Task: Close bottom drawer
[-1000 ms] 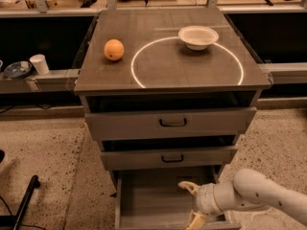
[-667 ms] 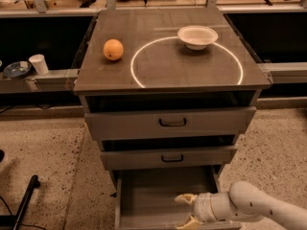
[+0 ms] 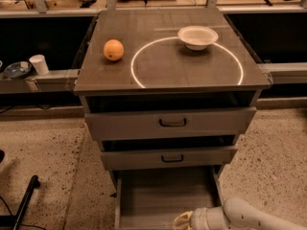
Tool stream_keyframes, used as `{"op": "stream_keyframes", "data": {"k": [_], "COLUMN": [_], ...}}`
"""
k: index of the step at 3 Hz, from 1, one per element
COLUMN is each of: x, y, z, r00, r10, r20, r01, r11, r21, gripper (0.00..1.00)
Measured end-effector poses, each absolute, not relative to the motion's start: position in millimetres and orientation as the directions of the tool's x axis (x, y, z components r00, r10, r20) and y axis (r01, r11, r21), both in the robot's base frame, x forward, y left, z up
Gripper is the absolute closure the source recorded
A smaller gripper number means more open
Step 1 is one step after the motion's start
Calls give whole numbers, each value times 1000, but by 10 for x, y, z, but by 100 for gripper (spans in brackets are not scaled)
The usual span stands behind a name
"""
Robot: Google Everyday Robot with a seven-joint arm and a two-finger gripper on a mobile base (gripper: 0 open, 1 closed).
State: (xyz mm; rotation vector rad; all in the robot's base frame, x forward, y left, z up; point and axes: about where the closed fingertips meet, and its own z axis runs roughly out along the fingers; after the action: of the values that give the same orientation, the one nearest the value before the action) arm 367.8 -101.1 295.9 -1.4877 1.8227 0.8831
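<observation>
Lower now, the gripper point(image 3: 184, 221) sits by the front of the pulled-out bottom drawer point(image 3: 165, 195), open or shut I cannot tell, ready to push it in next.

We see our smooth, white, rounded arm point(image 3: 244, 215) narrowing to a cream-coloured end effector point(image 3: 184, 221), low at the bottom edge of the view.

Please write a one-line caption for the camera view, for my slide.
Gripper at the front of the open bottom drawer; orange and bowl on the cabinet.
</observation>
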Motion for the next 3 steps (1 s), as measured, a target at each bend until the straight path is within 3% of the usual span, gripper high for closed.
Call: {"op": "stream_keyframes", "data": {"k": [1, 3], "x": [3529, 3514], "y": [-1116, -1182], "z": [2481, 2344], "r00": [-161, -123], "r10": [-595, -654], "r20": [-787, -747], "r01": [-987, -992], "r11": [118, 106], "r21": [113, 71], "gripper": [100, 100]}}
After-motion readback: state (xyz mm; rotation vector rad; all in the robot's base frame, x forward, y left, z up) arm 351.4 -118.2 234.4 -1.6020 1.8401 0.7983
